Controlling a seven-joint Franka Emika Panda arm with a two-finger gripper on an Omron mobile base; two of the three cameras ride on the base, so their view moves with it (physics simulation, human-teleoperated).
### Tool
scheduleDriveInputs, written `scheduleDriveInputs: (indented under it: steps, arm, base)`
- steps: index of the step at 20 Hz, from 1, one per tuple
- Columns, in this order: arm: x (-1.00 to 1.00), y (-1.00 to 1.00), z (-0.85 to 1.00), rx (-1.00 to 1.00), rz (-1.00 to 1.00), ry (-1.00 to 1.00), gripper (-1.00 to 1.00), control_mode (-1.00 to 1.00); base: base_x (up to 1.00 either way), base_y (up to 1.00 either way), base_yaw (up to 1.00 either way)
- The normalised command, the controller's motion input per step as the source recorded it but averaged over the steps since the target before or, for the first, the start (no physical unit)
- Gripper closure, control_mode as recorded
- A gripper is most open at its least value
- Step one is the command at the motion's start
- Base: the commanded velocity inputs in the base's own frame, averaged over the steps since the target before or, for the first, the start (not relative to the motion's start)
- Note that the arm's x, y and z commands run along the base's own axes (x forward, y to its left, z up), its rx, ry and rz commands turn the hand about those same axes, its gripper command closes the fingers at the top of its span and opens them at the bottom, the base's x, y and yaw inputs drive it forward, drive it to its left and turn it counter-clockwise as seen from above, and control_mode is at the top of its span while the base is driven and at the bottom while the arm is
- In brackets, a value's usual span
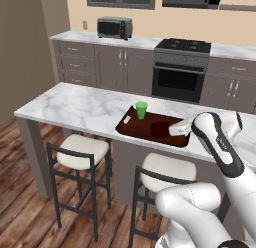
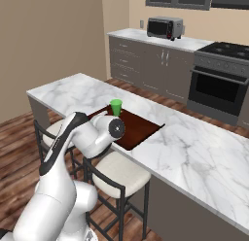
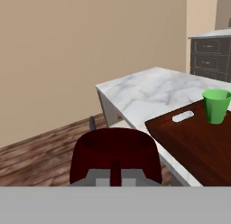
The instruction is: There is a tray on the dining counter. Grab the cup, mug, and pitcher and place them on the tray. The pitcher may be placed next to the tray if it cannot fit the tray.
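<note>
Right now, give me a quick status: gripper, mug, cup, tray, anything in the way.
Gripper shut on the mug, carried near the tray's edge. Cup upright on the tray. Nothing seen blocking the bare tray floor.

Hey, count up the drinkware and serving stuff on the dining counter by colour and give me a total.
Green: 1, the cup
Dark maroon: 1, the mug
Reddish-brown: 1, the tray
Total: 3
</note>
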Motion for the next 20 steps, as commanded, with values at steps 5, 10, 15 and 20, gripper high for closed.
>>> scheduleDriveInputs:
  steps: [5, 10, 15, 20]
  arm:
    - [0.47, 0.0, -0.36, 0.0, 0.0, 0.0, 1.0, -1.0]
    - [0.33, 0.0, -0.22, 0.02, 0.0, 0.0, 1.0, -1.0]
    - [0.14, 0.0, -0.21, 0.03, 0.01, 0.0, 1.0, -1.0]
    - [0.28, 0.0, -0.22, 0.04, 0.01, 0.0, 1.0, -1.0]
  base:
    - [0.0, 0.0, 0.0]
    - [0.0, 0.0, 0.0]
    - [0.0, 0.0, 0.0]
    - [0.0, 0.0, 0.0]
